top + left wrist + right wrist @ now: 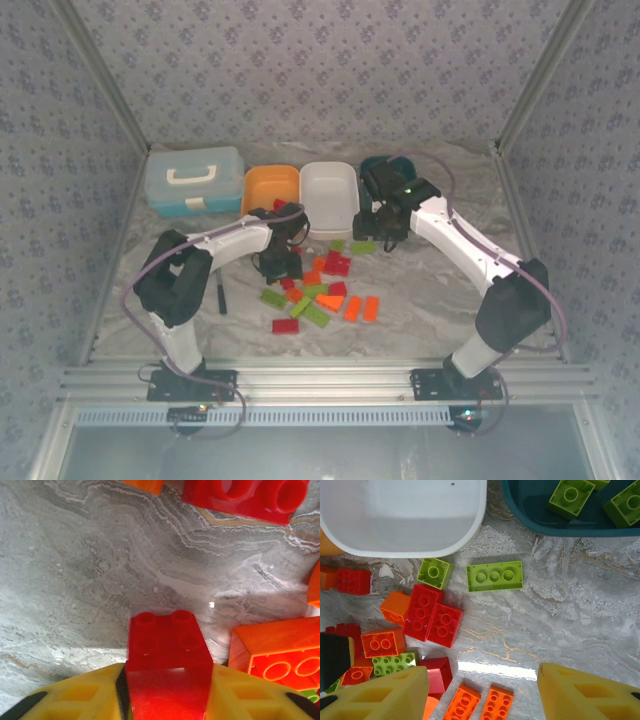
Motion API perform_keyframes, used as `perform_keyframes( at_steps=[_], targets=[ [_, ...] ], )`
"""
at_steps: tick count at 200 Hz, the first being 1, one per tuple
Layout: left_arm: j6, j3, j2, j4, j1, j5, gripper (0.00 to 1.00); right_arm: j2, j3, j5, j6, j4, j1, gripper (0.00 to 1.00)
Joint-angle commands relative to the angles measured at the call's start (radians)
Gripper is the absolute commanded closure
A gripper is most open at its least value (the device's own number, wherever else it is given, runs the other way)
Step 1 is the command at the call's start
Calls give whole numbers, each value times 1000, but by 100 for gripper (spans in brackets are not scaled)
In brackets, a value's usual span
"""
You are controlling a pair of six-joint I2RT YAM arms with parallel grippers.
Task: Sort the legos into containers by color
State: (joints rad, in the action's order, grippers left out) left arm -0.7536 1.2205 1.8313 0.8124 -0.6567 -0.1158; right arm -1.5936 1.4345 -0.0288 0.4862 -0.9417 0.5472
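Yellow left gripper (167,680) pinches red brick (165,640); right gripper (482,680) hangs open.

The right tool (482,672), fingers apart, hangs over scattered legos (425,612) by white tray (405,510) and teal tray (525,507)

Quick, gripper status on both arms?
Left gripper: closed on a red brick.
Right gripper: open, holding nothing.

Red, orange and lime green legos (320,290) lie scattered close together, mostly studs down; 1 red brick (167,645) sits beside an orange brick (280,652). Behind them: orange tray (268,185), white tray (330,190), dark teal tray (560,528) holding lime green bricks (570,497)
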Motion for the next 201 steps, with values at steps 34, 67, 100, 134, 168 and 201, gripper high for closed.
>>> perform_keyframes(
  at_steps=[34,67,100,134,168,201],
  targets=[
    [24,67,-65,102,-6,88,63,43,-3,3,16,-18,-4,39],
    [54,251,-101,228,40,128,63,72,-4,2,21,-22,-5,39],
    [117,506,6,280,160,143,63,115,-33,37,35,19,-5,39],
    [168,761,223,277,253,162,63,120,-42,72,51,42,-5,39],
    [198,1035,469,320,294,165,62,109,-53,109,41,37,3,39],
    [203,1141,587,337,307,173,60,81,-98,131,3,19,44,39]
  ],
)
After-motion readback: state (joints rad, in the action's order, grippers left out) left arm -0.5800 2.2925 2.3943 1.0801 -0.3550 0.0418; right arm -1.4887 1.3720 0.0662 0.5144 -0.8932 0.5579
